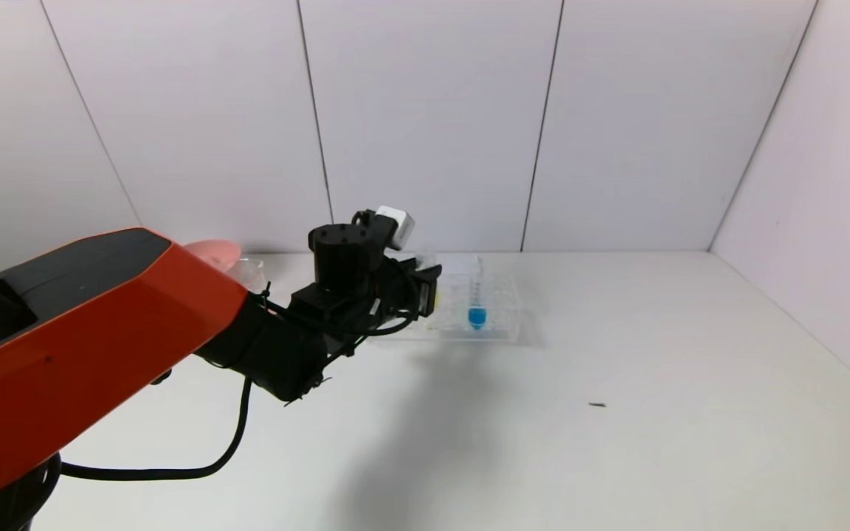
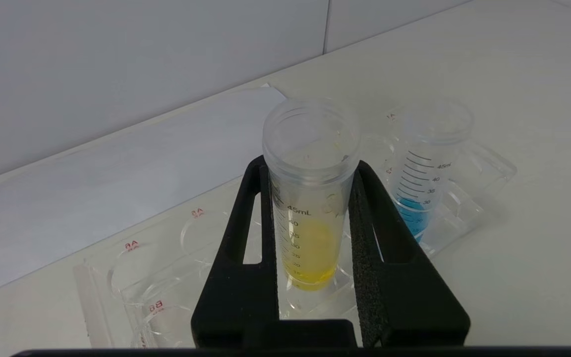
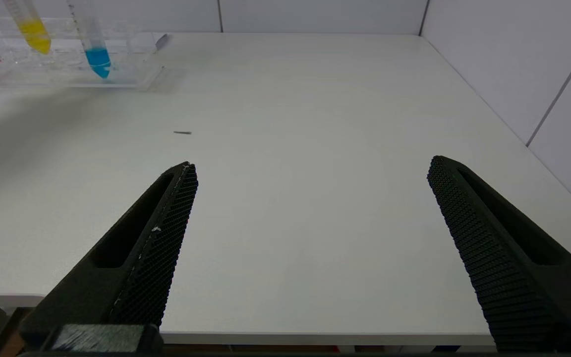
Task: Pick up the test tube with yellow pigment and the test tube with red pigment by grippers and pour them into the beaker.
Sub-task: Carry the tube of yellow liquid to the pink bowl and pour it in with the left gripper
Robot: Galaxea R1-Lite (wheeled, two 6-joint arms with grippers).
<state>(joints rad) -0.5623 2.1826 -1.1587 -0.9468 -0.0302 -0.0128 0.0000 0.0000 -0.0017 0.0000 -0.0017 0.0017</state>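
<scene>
Gripping the yellow test tube [image 2: 310, 208], left gripper [image 2: 310, 173] above white table [image 1: 617, 413]; right gripper [image 3: 310, 168] open.

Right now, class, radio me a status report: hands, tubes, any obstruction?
Left hand shut on clear graduated test tube with yellow pigment, at clear plastic rack. Right hand open, parked near table edge. Blue-liquid tube racked alongside.

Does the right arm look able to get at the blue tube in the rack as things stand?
Probably yes. The right gripper is open at the table's near edge with bare tabletop between it and the blue tube. The left gripper, shut on the yellow tube, crowds only the neighbouring slot.
</scene>
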